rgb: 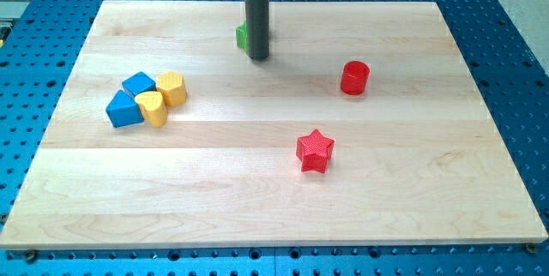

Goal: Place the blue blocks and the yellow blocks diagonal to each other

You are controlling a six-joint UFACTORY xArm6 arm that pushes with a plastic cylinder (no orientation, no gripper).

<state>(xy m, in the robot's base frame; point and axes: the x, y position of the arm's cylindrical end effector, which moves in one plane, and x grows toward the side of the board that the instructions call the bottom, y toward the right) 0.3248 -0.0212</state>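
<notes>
my tip [258,57] is near the top middle of the frame, down on the wooden board [257,199]. it is just a straight dark rod, so it has nothing that opens or shuts and it holds nothing. it can only push.

right beside my tip, on its left, a green block [244,36] peeks out. the rod hides most of it, so i cannot tell its shape. it looks like it is touching the rod or very close to it.

the blocks for the job are far from my tip, at the left middle of the frame. there is a blue cube [138,84] and below it a blue wedge-like block [123,110]. a yellow six-sided block [171,88] sits to the right of the blue cube, and a second yellow block [153,108] sits to the right of the blue wedge. all four are packed tight in one little bunch, touching or nearly so.

i think the blues and yellows sit side by side, not in a slanted pattern, so the job does not look done yet.

a red cylinder [354,78] is at the upper right and a red star [315,151] is lower, right of the middle. both are well apart from the bunch.
</notes>
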